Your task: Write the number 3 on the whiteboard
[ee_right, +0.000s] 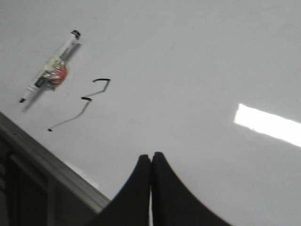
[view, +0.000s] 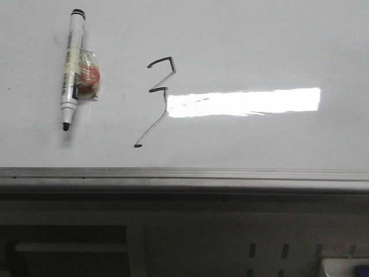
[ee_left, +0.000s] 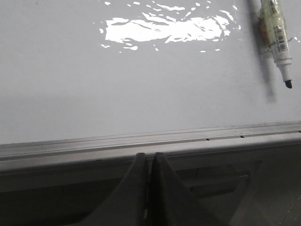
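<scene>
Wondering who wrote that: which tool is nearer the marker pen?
Probably left: left tool sits just off the whiteboard edge near the marker pen; right tool is over the board, farther away.

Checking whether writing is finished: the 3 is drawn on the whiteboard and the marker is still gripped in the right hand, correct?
Not quite. The number 3 is on the whiteboard, but the marker lies on the board, uncapped; the right hand is shut and empty, per the front and right wrist views.
</scene>
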Controlling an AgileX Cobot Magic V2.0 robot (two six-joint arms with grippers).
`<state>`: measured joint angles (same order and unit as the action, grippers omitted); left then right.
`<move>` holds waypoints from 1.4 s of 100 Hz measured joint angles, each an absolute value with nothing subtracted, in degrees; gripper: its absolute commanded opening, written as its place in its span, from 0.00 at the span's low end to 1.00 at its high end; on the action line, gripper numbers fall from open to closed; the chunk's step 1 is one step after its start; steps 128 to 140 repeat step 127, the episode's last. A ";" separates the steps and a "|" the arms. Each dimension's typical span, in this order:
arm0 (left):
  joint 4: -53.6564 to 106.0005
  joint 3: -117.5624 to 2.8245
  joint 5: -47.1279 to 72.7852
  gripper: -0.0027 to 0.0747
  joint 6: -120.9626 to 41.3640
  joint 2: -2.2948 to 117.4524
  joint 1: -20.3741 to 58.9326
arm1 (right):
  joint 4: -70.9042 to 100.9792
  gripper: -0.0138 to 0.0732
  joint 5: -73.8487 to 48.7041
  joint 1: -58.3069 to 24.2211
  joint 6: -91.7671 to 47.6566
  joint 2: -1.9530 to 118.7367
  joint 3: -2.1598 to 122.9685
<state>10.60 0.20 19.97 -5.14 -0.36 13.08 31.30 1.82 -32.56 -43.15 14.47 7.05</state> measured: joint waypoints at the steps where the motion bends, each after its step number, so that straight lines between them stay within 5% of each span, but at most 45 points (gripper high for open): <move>1: 10.60 0.20 19.97 0.01 -5.14 -0.36 13.08 | 30.58 0.08 2.36 -32.36 -42.24 14.47 6.85; 18: 10.60 0.20 19.97 0.01 -5.14 -0.36 13.08 | 8.89 0.08 4.33 -23.07 -12.50 13.70 1.04; 34: 10.60 0.20 19.97 0.01 -5.14 -0.36 13.08 | -5.50 0.08 -0.93 -14.77 0.00 10.27 -0.70; 61: 10.60 0.20 19.97 0.01 -5.14 -0.36 13.08 | -8.57 0.08 -18.82 -11.40 1.89 -0.06 -0.58; 140: 10.60 0.20 20.01 0.01 -5.14 -0.36 13.08 | -8.66 0.08 -19.31 -11.28 2.15 -0.55 -0.58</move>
